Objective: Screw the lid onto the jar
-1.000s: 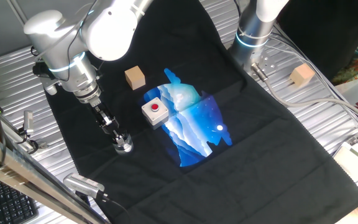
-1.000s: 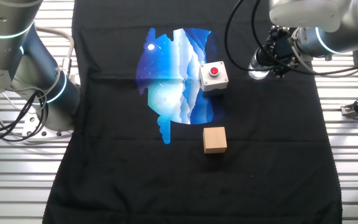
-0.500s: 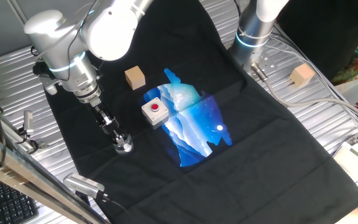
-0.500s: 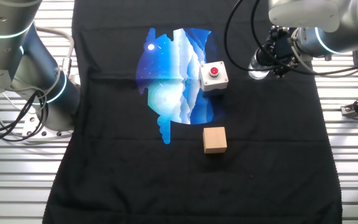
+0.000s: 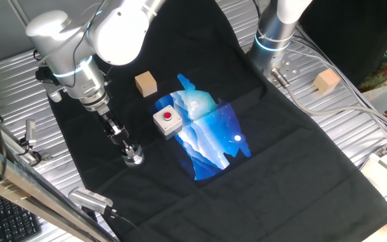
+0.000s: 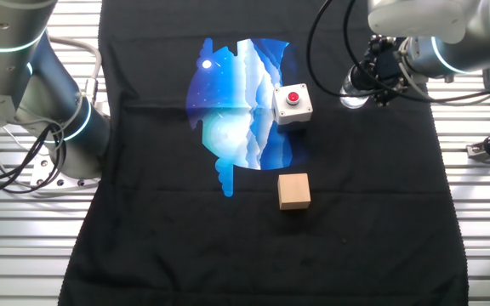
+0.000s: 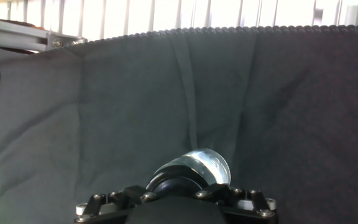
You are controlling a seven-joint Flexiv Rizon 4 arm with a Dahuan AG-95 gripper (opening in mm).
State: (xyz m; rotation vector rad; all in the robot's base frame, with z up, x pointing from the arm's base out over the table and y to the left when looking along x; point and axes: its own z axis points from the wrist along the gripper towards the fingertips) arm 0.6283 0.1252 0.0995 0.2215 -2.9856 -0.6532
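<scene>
The small clear jar (image 5: 134, 158) stands on the black cloth near its left edge, and also shows as a pale spot, the jar (image 6: 353, 100), in the other fixed view. My gripper (image 5: 127, 148) reaches down onto its top, shut on the black lid (image 7: 178, 180). In the hand view the lid sits between the fingers with the jar (image 7: 205, 164) showing just beyond it. Whether the lid's threads are engaged is hidden by the fingers.
A white box with a red button (image 5: 167, 120) and a tan wooden cube (image 5: 146, 84) sit right of the jar. The cloth's edge (image 7: 229, 30) and metal slats lie just beyond the jar. A second arm's base (image 5: 274, 33) stands at the far side.
</scene>
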